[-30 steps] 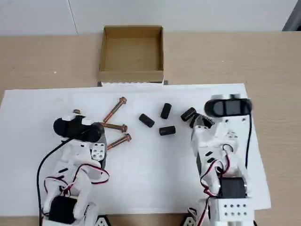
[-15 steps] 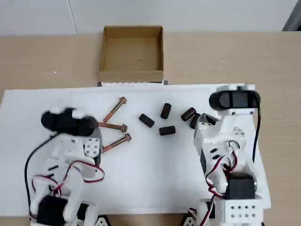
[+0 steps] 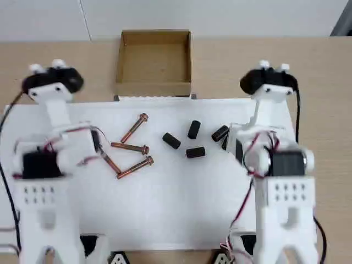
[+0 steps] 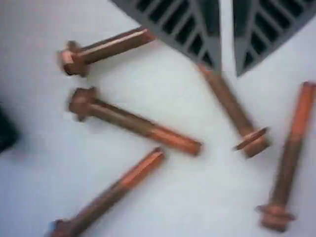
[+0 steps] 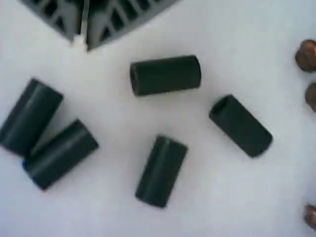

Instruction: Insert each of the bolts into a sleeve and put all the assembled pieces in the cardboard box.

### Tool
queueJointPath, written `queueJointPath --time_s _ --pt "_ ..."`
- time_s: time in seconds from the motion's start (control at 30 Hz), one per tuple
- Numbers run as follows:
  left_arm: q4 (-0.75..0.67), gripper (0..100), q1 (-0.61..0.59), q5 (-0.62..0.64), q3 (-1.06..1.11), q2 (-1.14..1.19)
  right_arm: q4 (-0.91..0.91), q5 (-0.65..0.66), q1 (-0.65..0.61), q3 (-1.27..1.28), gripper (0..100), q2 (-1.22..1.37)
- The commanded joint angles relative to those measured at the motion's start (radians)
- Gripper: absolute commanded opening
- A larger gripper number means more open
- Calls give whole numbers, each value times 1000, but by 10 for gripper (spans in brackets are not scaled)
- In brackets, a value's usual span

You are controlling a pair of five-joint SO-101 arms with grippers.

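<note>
1. Inspecting your left gripper [image 4: 227, 69], I found its jaws drawn to a narrow slit with nothing between them. It hung just over the shank of one bolt [image 4: 232, 108].
2. Your right gripper [image 5: 84, 39] was likewise closed and held nothing, poised above the sleeves [image 5: 165, 74].
3. Five copper bolts [image 4: 133, 123] lay loose on the white sheet [image 3: 181, 209], on the arms' side of the cardboard box [image 3: 154, 88] and off its left front corner. All were apart from the sleeves.
4. Five black sleeves lay on their sides off the box's right front corner, and the two farthest right touched each other.
5. The box stood upright with its top open, its front wall at the sheet's edge.
</note>
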Motion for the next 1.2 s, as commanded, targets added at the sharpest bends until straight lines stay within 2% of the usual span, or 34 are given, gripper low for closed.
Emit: queueJointPath --time_s 0.0,0.2,0.37,0.57,0.73,1.17 --pt "26 6 -37 -127 -67 120 61 -5 5 -127 4 171" --pt "26 6 -43 -166 -68 267 82 51 2 -255 4 430" --pt "25 6 -38 -310 -68 298 82 43 -1 -342 4 555" --pt "17 8 -38 -316 -67 302 93 6 -5 -353 15 618" --pt "17 8 -38 -318 -64 302 119 2 -1 -354 112 650" --pt "15 8 -37 -318 -62 302 81 -3 -8 -405 114 774"
